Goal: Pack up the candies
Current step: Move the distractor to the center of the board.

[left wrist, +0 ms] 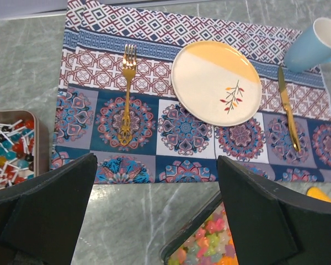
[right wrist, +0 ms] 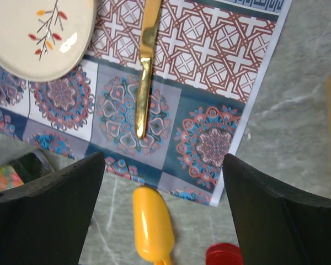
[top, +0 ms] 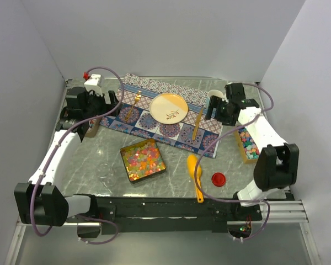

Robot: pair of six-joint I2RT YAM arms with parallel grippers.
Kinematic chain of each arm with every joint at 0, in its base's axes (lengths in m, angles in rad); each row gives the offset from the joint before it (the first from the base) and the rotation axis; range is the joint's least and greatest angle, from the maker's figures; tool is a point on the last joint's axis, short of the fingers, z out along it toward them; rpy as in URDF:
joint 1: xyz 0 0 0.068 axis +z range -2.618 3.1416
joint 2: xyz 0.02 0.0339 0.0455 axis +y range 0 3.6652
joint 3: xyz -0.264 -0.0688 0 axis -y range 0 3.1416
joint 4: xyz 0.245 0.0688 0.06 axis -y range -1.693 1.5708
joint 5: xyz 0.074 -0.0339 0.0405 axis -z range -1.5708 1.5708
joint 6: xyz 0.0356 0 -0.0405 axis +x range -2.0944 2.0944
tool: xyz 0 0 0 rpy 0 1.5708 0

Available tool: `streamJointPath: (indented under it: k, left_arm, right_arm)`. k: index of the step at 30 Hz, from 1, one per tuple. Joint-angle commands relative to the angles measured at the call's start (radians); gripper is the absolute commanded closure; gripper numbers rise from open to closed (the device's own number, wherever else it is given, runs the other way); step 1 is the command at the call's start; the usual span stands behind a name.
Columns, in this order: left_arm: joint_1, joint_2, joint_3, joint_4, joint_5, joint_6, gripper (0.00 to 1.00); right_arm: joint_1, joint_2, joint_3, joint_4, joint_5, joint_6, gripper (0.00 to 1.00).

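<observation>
The candies, tiny and in mixed pink, orange, yellow and green, fill a square dark tin at the table's middle. In the left wrist view the candies show at the bottom edge, beside the right finger. My left gripper hovers open at the back left, over the placemat's left edge, and holds nothing. My right gripper is open at the back right. Between its fingers a yellow scoop lies on the table below, apart from them.
A patterned placemat carries a plate, a gold fork and a gold knife. A cup stands behind. A red lid lies near the scoop. A sweets box sits right, a lollipop tin left.
</observation>
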Motion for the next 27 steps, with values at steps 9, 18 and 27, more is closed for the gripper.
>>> streamJointPath:
  k: [9, 18, 27]
  left_arm:
    - [-0.004, 0.023, -0.008, -0.001, -0.014, 0.103, 0.03]
    - [-0.004, 0.089, 0.008, -0.051, -0.079, 0.172, 0.03]
    - [-0.004, 0.127, 0.011, -0.078, -0.181, 0.247, 0.03]
  right_arm:
    - [-0.082, 0.182, 0.039, 0.030, 0.001, 0.169, 0.34]
    - [-0.088, 0.380, 0.193, 0.050, 0.242, 0.144, 0.31]
    - [-0.113, 0.508, 0.268, 0.038, 0.231, 0.167, 0.31]
